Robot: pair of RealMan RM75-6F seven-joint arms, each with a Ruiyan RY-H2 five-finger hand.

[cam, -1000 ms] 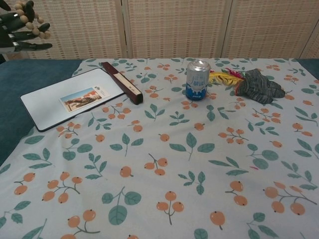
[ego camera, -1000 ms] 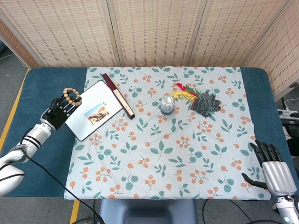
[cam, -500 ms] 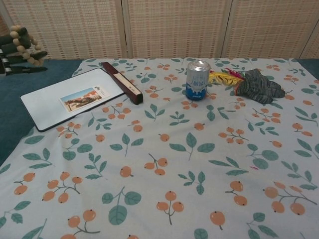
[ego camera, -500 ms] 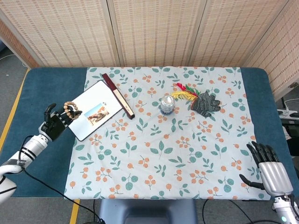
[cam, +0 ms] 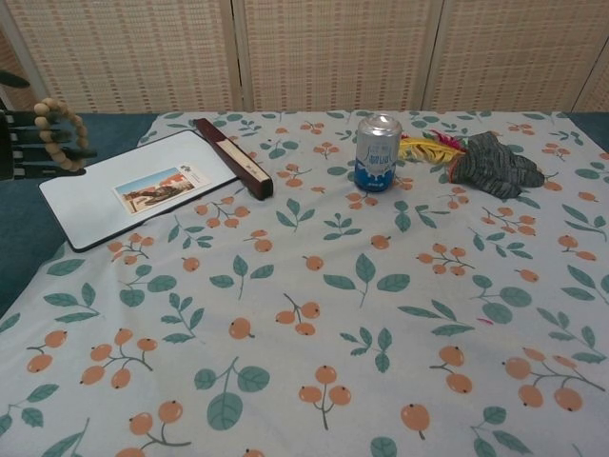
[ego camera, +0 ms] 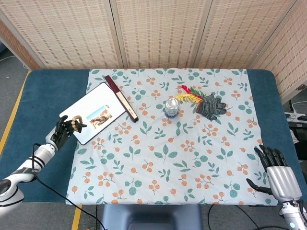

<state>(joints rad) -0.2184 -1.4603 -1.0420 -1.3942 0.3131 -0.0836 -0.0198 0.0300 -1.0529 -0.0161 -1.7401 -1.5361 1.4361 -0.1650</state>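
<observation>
Head view: a wooden bead bracelet is held by the left hand over the left part of the white board; the right hand is spread, empty, at the counter's corner.

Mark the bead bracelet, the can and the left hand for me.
bead bracelet [cam: 52, 133], chest view, on the bead loop's left side.
can [cam: 379, 154], chest view, middle of its label.
left hand [ego camera: 61, 132], head view, on the dark back of the hand.

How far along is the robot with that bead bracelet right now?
Done: the left hand has picked up the bead bracelet and holds it off the table. In hand: it hangs over the left part of the white board. Left: setting it down. The right hand is open and idle.
</observation>
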